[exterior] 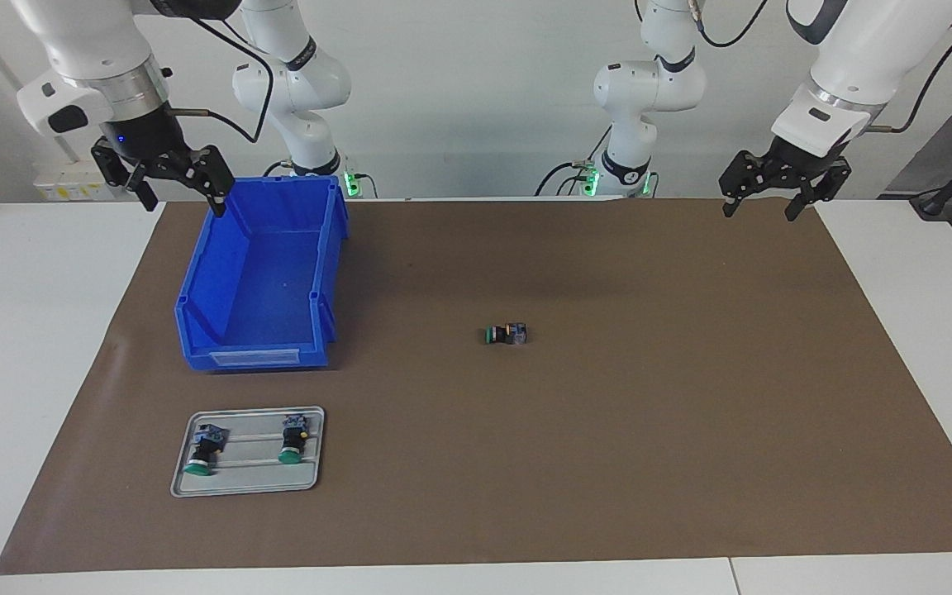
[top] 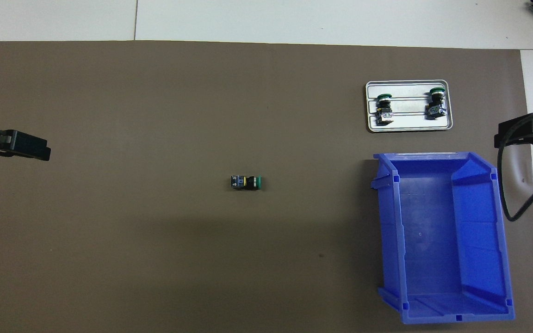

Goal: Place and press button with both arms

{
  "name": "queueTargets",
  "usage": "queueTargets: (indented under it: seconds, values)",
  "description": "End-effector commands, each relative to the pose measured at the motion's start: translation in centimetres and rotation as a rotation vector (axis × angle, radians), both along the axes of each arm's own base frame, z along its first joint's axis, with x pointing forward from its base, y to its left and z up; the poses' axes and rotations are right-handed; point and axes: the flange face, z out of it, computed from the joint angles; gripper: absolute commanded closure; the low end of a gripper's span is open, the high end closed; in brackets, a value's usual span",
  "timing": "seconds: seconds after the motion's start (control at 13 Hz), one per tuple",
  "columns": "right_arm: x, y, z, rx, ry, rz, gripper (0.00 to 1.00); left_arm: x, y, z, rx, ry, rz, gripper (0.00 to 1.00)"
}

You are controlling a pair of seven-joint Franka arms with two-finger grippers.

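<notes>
One button (exterior: 506,334) (top: 247,182) lies on its side near the middle of the brown mat. Its green cap points toward the right arm's end of the table. Both grippers hang in the air, well away from it. My left gripper (exterior: 761,211) (top: 26,147) is open and empty over the mat's edge at the left arm's end. My right gripper (exterior: 183,202) (top: 518,134) is open and empty over the mat's edge at the right arm's end, just by the blue bin (exterior: 195,289) (top: 389,231).
The blue bin holds nothing. A grey metal tray (exterior: 249,478) (top: 407,122) lies farther from the robots than the bin, with two more green-capped buttons (exterior: 202,450) (exterior: 292,438) lying on it. White tabletop borders the mat (exterior: 608,430).
</notes>
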Motion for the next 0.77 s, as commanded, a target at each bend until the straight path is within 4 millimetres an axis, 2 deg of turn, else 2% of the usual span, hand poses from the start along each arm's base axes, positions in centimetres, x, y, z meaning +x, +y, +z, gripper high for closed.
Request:
queueTargets:
  seconds: [0.0,0.54,0.69]
  values:
    - [-0.5,-0.4,-0.1,0.023,0.011,0.013,0.0,-0.8,0.4,0.1,-0.012,0.006,-0.004,0.0]
    - [-0.5,-0.5,-0.1,0.023,0.013,0.013,0.0,-1.0,-0.1,0.0,-0.009,0.014,-0.008,0.0]
    - [-0.6,-0.4,-0.1,0.023,0.013,0.013,0.0,0.0,-1.0,0.4,-0.01,-0.059,-0.055,0.03]
